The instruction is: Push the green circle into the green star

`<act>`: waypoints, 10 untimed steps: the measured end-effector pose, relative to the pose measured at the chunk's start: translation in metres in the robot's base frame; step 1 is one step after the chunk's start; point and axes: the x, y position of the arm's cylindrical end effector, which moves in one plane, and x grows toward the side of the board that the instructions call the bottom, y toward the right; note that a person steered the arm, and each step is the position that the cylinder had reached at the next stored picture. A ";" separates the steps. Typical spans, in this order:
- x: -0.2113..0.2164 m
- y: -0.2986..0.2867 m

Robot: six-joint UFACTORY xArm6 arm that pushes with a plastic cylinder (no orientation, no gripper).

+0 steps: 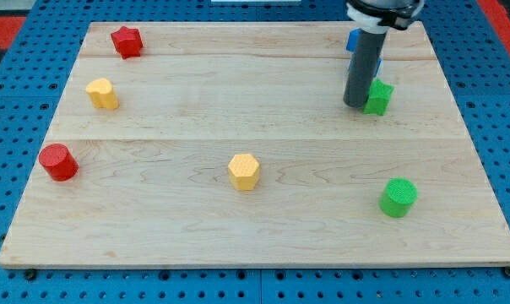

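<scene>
Blue pegboard surrounds a pale wooden board (263,143) that carries all the blocks. On it, the green circle (398,197) sits near the view's lower right, alone and upright. Well above it, toward the view's upper right, lies the green star (378,97), well apart from the circle. My tip (355,104) stands just at the star's left side, touching it or nearly so; I cannot tell which. The rod has no hand or jaws, so it grasps nothing. Behind the rod, at the board's top edge, a blue block (354,40) is partly hidden, its shape unclear. A yellow hexagon (244,171) lies near the board's middle, left of the circle. Along the view's left are a red cylinder (58,161), a yellow block (103,93) above it, and a red star (127,40) near the top left corner.
</scene>
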 end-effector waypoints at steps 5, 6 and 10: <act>0.199 0.077; 0.181 0.077; 0.159 0.008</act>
